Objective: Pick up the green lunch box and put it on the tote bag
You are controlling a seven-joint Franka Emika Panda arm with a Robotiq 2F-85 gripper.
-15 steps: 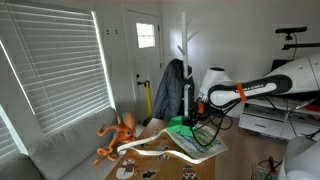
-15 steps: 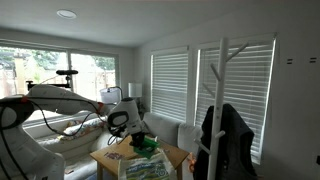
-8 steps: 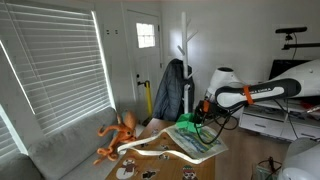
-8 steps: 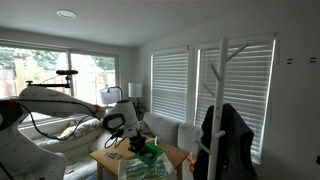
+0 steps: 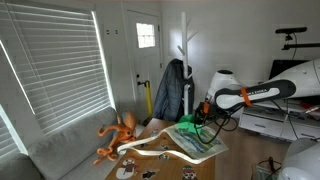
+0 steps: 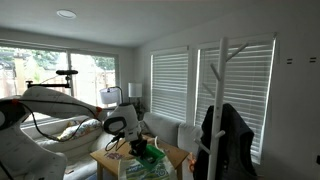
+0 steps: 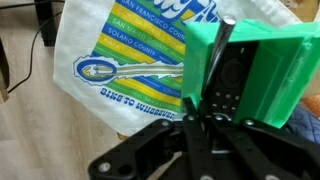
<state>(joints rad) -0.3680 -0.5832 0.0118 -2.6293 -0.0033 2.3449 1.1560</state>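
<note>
Window blinds (image 5: 50, 70) line the room; the tool (image 7: 196, 116) is clamped on the green lunch box (image 7: 275, 75), with the tote bag (image 7: 120, 55) spread beneath its fingertips.

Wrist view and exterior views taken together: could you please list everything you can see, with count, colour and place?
green lunch box: one, bright green, gripped in the claw above the tote bag
tote bag: one, white with blue, yellow and green print, flat on the table
table: one, brown, under the bag
octopus toy: one, orange, by the table's edge
curved strip: one, white, on the table
coat rack: one, white, behind the table
jacket: one, dark, hanging on the rack
robot arm: one, white with an orange band
claw: one, dark, shut on the lunch box
</note>
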